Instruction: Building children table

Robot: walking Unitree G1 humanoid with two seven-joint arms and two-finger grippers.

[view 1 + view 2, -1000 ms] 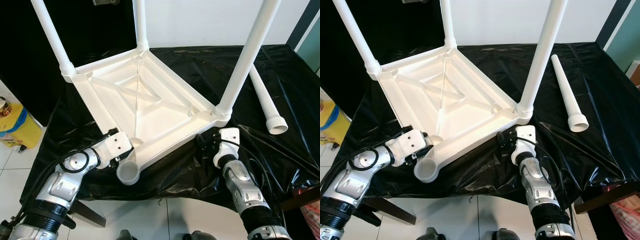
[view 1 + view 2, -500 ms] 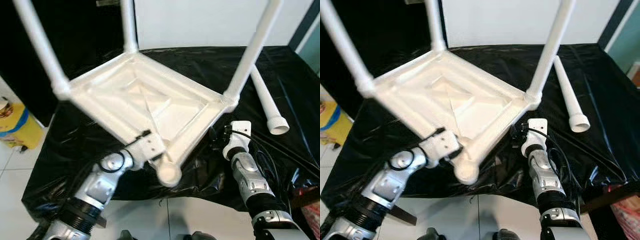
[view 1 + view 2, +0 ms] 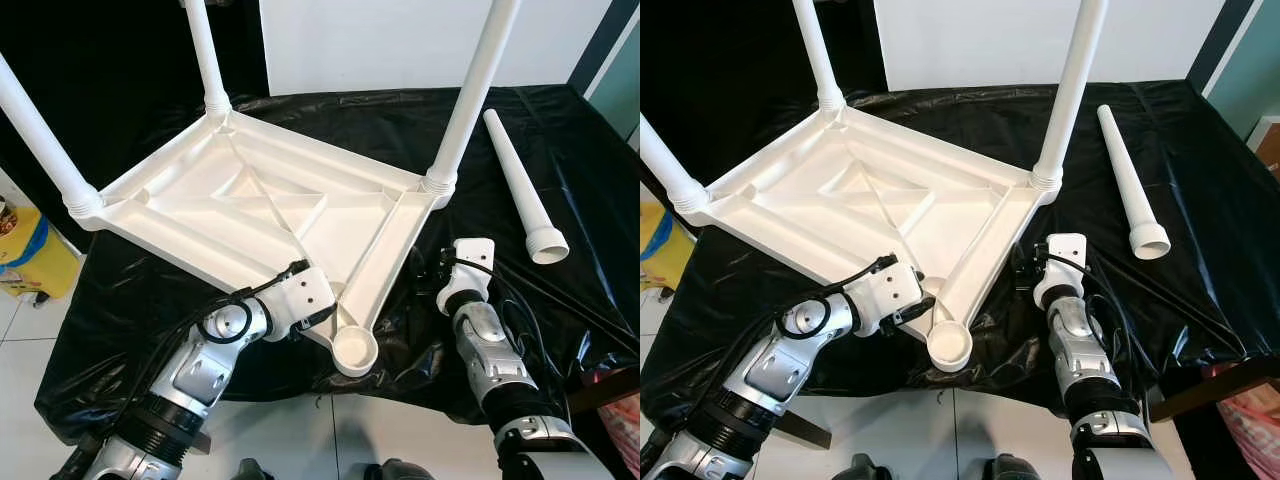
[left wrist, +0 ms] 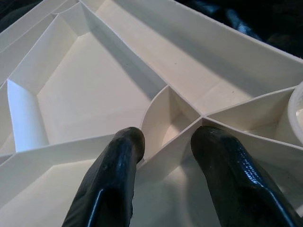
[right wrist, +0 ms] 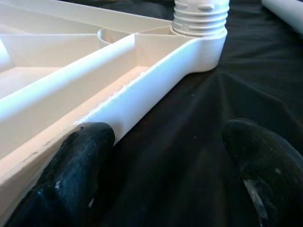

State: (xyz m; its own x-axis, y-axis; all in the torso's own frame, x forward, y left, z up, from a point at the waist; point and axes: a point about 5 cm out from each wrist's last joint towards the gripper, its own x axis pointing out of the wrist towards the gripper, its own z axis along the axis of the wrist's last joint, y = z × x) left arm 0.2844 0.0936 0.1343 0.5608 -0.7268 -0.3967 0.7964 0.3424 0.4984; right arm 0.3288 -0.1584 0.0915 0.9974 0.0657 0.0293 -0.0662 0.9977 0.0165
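The white plastic table top (image 3: 200, 205) lies upside down on a black-covered bench, with three white legs (image 3: 470, 90) standing up from its corners. Its front corner has an empty round socket (image 3: 355, 350). A fourth, loose leg (image 3: 520, 185) lies on the sheet at the right. My left gripper (image 4: 165, 156) is partly open around a rib of the table top just beside the empty socket. My right gripper (image 5: 165, 165) is open beside the table's right rim (image 5: 156, 90), with one finger (image 5: 75, 165) against the rim and the other over the sheet.
The black plastic sheet (image 3: 560, 120) covers the whole bench, and its front edge runs just below the socket. Black cables (image 3: 570, 300) trail across the sheet at the right. A yellow bag (image 3: 25, 255) stands on the tiled floor at the left.
The table top has turned counter-clockwise on the bench. Its empty socket corner swung to the right with my left gripper on it. My right gripper shifted slightly back along the rim.
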